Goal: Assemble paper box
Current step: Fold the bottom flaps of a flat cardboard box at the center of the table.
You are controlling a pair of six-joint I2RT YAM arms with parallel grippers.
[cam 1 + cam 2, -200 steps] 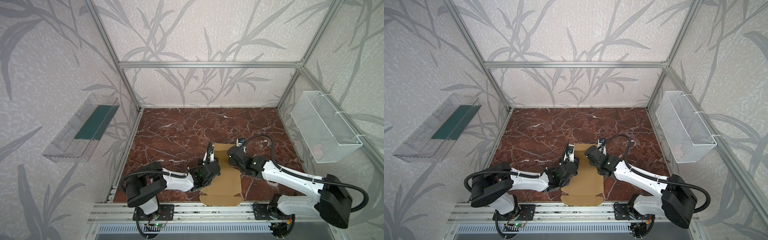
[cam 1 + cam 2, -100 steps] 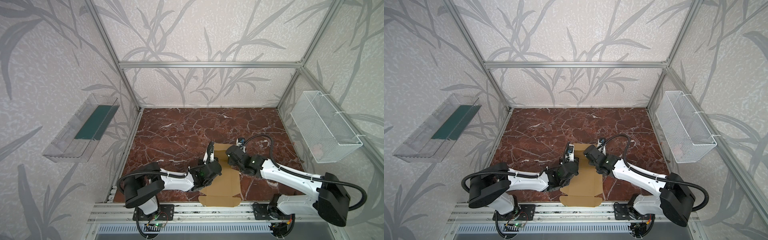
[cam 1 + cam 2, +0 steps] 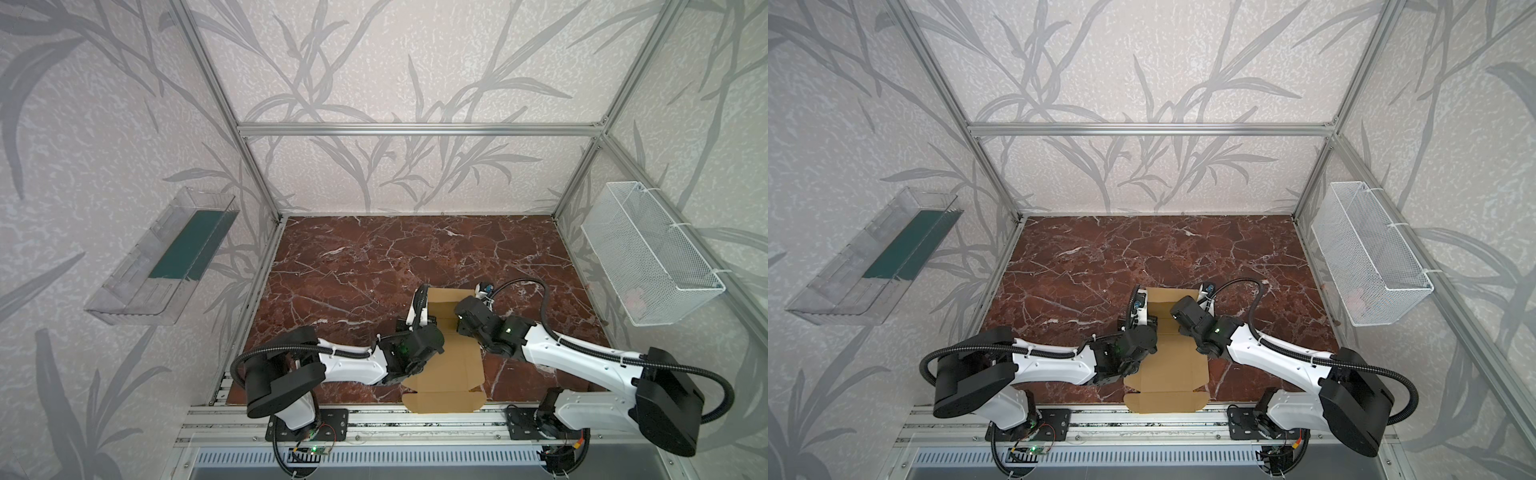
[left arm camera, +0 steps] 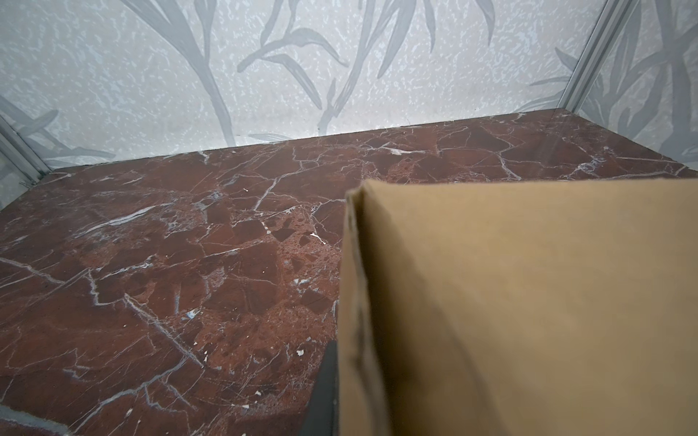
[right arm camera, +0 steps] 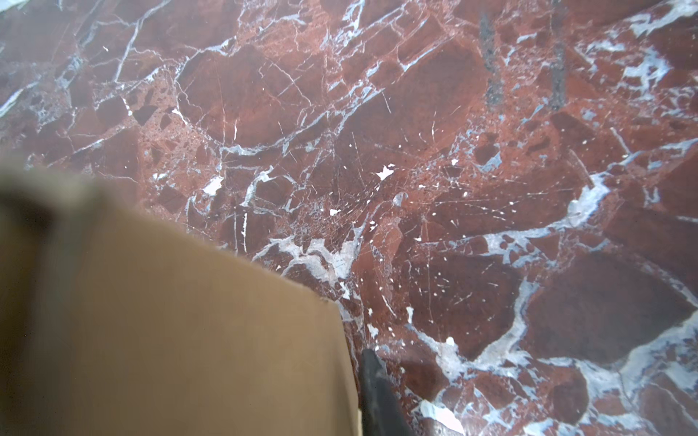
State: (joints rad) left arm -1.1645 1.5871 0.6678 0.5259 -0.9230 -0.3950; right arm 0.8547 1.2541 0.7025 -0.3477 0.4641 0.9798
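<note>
The left fingers (image 4: pixel 321 396) are pressed together. The one dark finger that shows lies against the outer face of a raised cardboard wall, so they look to be pinching that wall (the partner finger is hidden behind the board). Of the right fingers (image 5: pixel 376 396) only one dark tip shows, just beside the cardboard's edge; whether they are spread or pinching I cannot tell.

The paper box (image 3: pixel 451 374) lies at the near edge of the red marble desk (image 3: pixel 374 266), between the two arms, with its near end hanging over the metal rail. Both top views show it as a long die-cut sheet, mostly flat, the tabs at its near end unfolded.

By my reading the task is at an early stage: at most one side wall towards the far end stands lifted. What seems left is to raise the other walls, fold the end panels over, tuck the tabs into their slits and close the lid. The wire basket (image 3: pixel 648 257) and clear tray (image 3: pixel 166 257) on the walls play no part.
</note>
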